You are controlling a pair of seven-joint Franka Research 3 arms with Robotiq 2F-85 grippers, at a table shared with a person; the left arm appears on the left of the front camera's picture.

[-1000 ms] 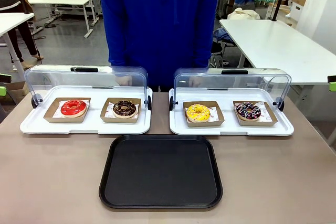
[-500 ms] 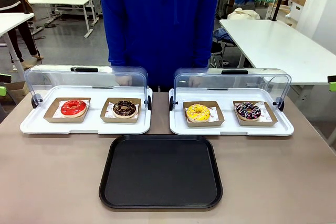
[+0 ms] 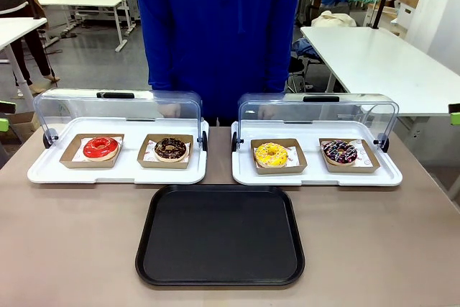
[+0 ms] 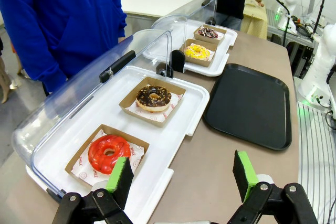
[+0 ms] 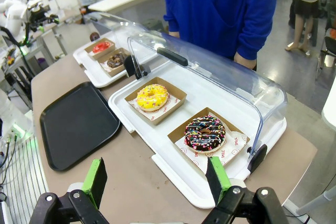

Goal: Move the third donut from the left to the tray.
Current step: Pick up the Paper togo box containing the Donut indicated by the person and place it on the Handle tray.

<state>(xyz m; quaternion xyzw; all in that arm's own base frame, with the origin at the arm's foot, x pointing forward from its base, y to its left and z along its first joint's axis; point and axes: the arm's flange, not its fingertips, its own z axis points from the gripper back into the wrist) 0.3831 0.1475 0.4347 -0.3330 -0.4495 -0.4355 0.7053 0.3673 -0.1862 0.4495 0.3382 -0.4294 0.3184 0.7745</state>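
Here, glossy yellow donut (image 3: 271, 154), flat black tray (image 3: 220, 235)

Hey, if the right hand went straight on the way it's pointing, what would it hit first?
Probably the white tray in front of it, between the yellow donut and the dark sprinkled donut. The open right hand aims down at it. Depth is unclear; it might meet the table first.

brown table (image 3: 72, 249) bears left white tray (image 3: 43, 172), right white tray (image 3: 389, 176) and, nearer, black tray (image 3: 219, 235).
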